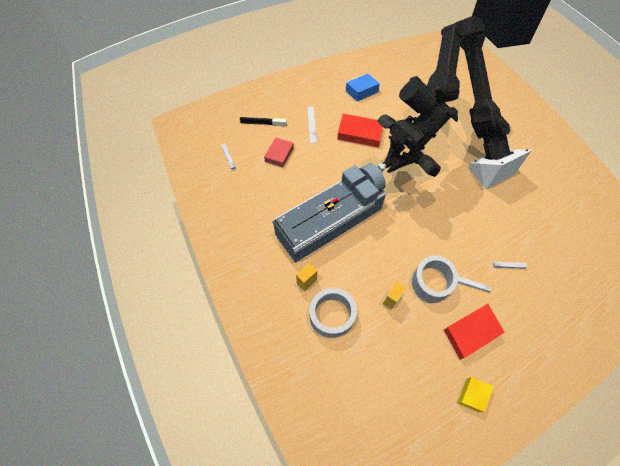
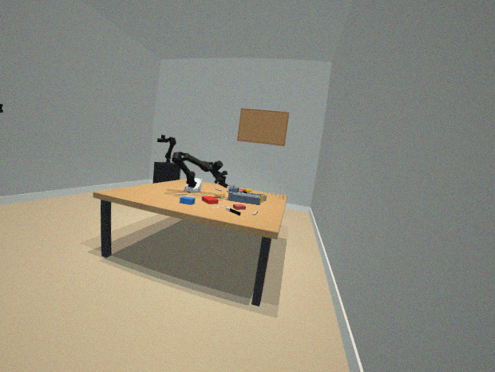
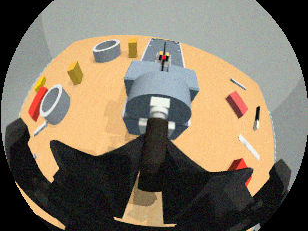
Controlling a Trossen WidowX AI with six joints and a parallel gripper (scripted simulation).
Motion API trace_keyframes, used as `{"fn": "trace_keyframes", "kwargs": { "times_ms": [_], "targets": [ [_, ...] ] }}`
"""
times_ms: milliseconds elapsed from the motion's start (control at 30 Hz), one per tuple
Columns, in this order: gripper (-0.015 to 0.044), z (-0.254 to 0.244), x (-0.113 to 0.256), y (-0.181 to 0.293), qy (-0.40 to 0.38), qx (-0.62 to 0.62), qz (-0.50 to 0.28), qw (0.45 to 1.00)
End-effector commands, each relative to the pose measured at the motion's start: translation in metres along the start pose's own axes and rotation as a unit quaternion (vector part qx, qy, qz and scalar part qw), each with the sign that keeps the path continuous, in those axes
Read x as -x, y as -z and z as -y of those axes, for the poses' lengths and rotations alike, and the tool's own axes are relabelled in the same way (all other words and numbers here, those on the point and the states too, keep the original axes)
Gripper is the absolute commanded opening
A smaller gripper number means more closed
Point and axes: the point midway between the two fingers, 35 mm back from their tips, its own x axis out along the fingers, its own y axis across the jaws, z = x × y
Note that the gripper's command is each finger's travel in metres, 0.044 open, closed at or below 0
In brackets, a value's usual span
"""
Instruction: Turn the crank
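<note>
The blue-grey machine (image 1: 345, 224) (image 2: 243, 198) (image 3: 159, 89) lies on the table, its round crank housing towards the arm. The red pointer (image 1: 335, 200) (image 3: 164, 57) stands by the slot, slightly to the crank side of the two brass zero marks (image 1: 328, 202); they are close together, and the exact offset is too small to measure. The dark crank handle (image 3: 157, 134) sticks out from a white crank piece (image 3: 159, 107) towards the wrist camera. My gripper (image 1: 389, 168) (image 2: 225, 185) (image 3: 154, 139) is shut on this handle, one finger on each side. The fingers hide the handle in the top view.
A red block (image 1: 359, 130) lies close to the gripper, with a blue block (image 1: 362, 87) behind it. Two grey rings (image 1: 333, 330) (image 1: 422, 292), small ochre blocks (image 1: 306, 276) (image 1: 394, 295) and another red block (image 1: 474, 329) lie on the machine's other side.
</note>
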Motion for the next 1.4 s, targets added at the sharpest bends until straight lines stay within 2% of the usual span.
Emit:
{"fn": "trace_keyframes", "kwargs": {
  "times_ms": [0,1367],
  "targets": [
    [0.0,-0.009,0.0,0.001,-0.012,0.006,0.003,1.0],
    [0.0,-0.02,-0.005,0.006,-0.013,0.005,0.003,1.0]
  ]
}}
